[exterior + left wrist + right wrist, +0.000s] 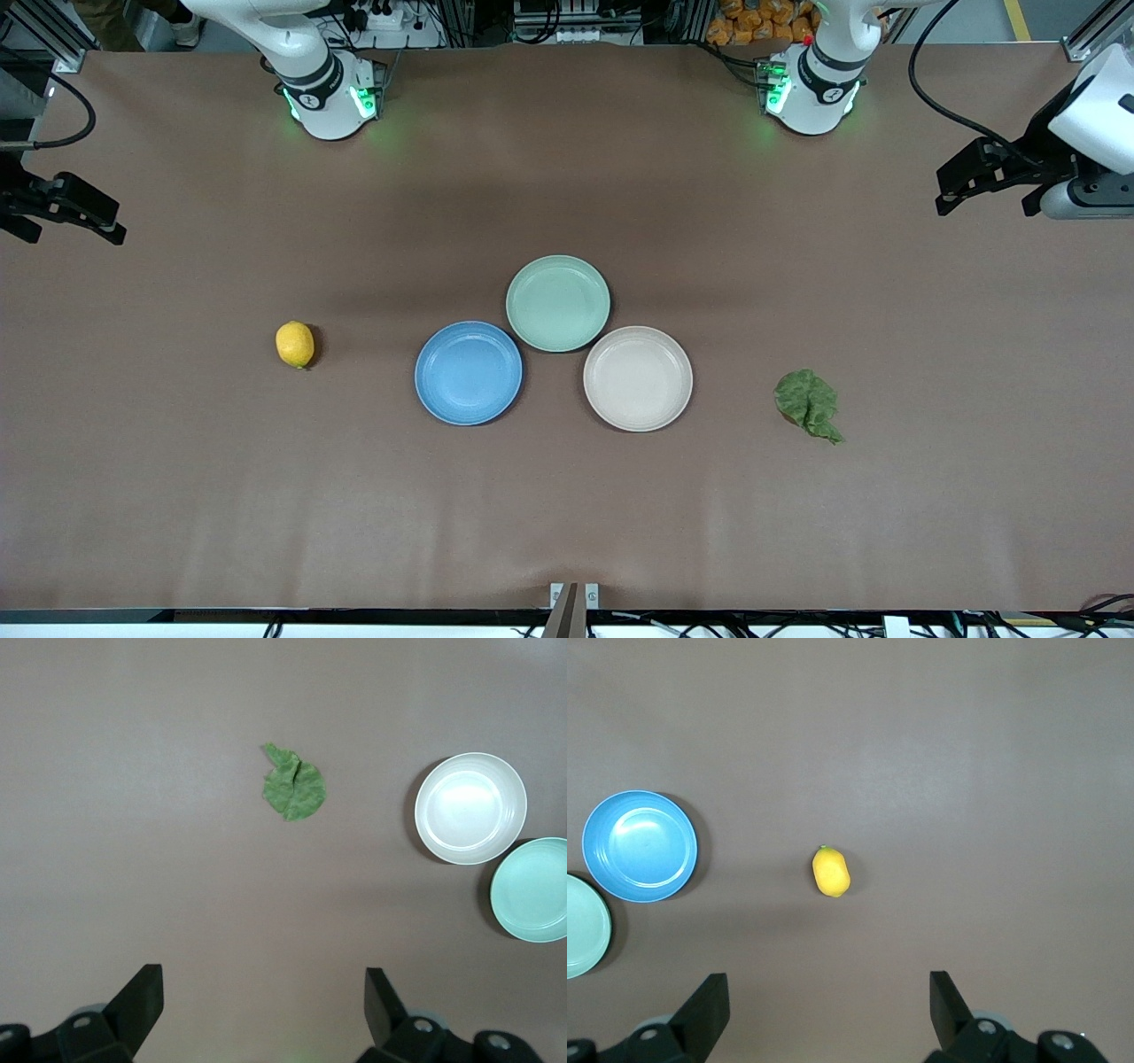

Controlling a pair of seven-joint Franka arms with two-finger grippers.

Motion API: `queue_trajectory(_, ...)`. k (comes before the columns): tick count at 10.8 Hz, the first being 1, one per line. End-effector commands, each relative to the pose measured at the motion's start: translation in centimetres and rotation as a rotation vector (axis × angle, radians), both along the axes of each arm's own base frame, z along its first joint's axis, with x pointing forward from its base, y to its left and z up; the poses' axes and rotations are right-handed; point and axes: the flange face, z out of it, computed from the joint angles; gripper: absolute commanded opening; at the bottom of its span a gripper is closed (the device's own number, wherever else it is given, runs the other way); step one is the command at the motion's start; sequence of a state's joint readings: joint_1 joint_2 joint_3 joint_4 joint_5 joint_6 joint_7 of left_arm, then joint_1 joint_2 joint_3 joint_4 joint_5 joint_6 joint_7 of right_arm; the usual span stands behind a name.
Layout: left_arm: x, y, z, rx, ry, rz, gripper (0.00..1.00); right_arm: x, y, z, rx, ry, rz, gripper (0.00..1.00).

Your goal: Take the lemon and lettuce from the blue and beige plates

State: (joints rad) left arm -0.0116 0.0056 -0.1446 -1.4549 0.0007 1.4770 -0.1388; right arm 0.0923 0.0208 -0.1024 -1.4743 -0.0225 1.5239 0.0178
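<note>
The lemon (pixel 295 344) lies on the bare table toward the right arm's end, apart from the empty blue plate (pixel 469 373). The lettuce (pixel 808 404) lies on the bare table toward the left arm's end, apart from the empty beige plate (pixel 638 378). My left gripper (pixel 961 190) hangs open and empty over its end of the table. My right gripper (pixel 75 226) hangs open and empty over its own end. In the left wrist view my left gripper (pixel 264 992) is clear of the lettuce (pixel 295 787) and the beige plate (pixel 470 808). In the right wrist view my right gripper (pixel 829 992) is clear of the lemon (pixel 831 872) and the blue plate (pixel 640 846).
An empty mint-green plate (pixel 558 303) touches both other plates, farther from the front camera than they are; it also shows in the left wrist view (pixel 534 890) and the right wrist view (pixel 585 925). Brown table surface surrounds everything.
</note>
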Motion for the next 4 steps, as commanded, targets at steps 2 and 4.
queue_trajectory(2, -0.15, -0.05, 0.45, 0.017, -0.016, 0.006, 1.0, -0.23, 0.03, 0.57, 0.014, 0.008, -0.031, 1.0)
queue_trajectory(4, -0.18, -0.23, 0.45, 0.016, -0.015, 0.004, 1.0, -0.32, 0.03, 0.42, 0.014, 0.019, -0.032, 1.0)
